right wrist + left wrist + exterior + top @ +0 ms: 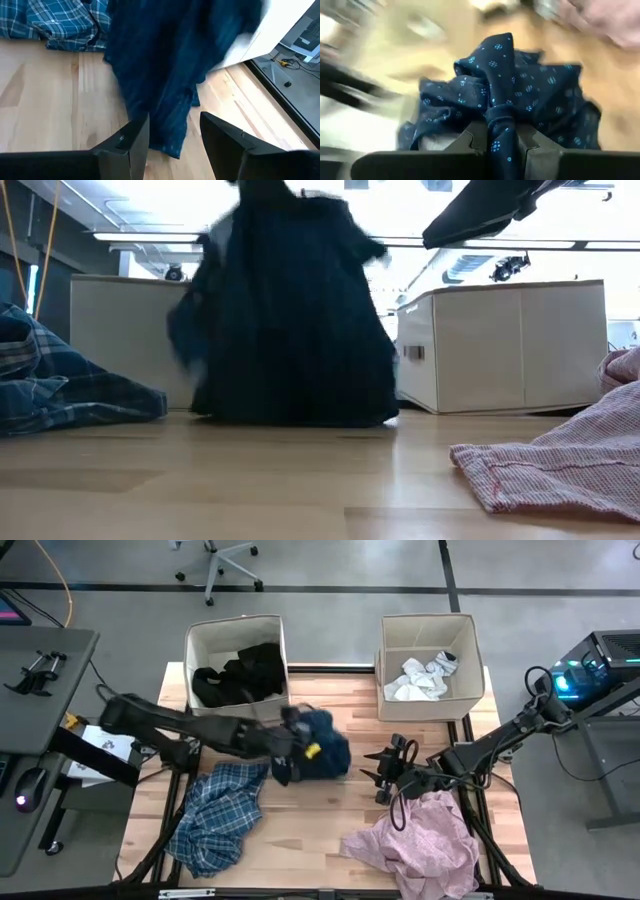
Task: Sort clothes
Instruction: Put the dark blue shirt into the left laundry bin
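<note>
My left claw (501, 142) is pressed together on a fold of the dark navy patterned shirt (520, 95); from the left wrist I see the dotted cloth pinched between both fingers. From above, that claw (285, 745) sits over the middle of the counter (300, 825), just in front of the left box (236, 632), and the navy shirt (325, 745) bunches beside it. At counter height the shirt (295, 320) hangs as a tall dark drape, its hem touching the wood.

My right claw (172, 145) is spread, with nothing between the fingers; the navy shirt (165, 65) hangs just ahead of it. From above it (392, 768) hovers right of the shirt, beside the pale pink garment (420, 840), which lies crumpled at the counter's front right.

I can read no labels or writing on anything.

The left box holds a black garment (240, 675). The right box (428, 625) holds small white pieces (420, 678), some with dark marks; I can't tell exactly what they are. The blue-white plaid shirt (215, 815) lies heaped on the counter's front left.
</note>
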Tool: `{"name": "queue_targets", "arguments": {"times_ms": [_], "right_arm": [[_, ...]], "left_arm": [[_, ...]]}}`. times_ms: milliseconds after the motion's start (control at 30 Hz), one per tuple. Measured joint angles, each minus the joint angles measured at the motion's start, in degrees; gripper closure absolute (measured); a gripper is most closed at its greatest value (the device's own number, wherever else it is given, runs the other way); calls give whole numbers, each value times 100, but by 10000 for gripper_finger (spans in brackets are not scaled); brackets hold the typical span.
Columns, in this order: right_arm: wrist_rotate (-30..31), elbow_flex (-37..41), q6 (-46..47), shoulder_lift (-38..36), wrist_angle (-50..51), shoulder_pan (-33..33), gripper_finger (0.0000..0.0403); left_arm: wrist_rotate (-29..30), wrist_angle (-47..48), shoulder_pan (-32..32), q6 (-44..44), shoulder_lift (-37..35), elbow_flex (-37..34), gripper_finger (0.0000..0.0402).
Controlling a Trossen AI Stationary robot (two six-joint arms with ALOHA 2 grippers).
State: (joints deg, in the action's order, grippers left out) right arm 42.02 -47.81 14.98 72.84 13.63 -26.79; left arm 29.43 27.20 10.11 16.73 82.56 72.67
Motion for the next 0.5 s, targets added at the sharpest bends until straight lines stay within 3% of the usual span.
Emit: {"name": "queue_targets", "arguments": {"times_ms": [133, 267, 367, 500], "right_arm": [[2, 0, -44, 0, -21, 0, 240], [2, 0, -81, 0, -35, 8, 240], [34, 0, -209, 0, -135, 17, 240], [262, 0, -358, 0, -305, 17, 240]], "left_arm": [[1489, 146, -41, 1248, -714, 721, 383], [2983, -405, -295, 3191, -1100, 1341, 383], [3184, -1561, -811, 4658, -1336, 1681, 383], [2562, -3207, -1808, 6038, -1429, 1887, 385]]}}
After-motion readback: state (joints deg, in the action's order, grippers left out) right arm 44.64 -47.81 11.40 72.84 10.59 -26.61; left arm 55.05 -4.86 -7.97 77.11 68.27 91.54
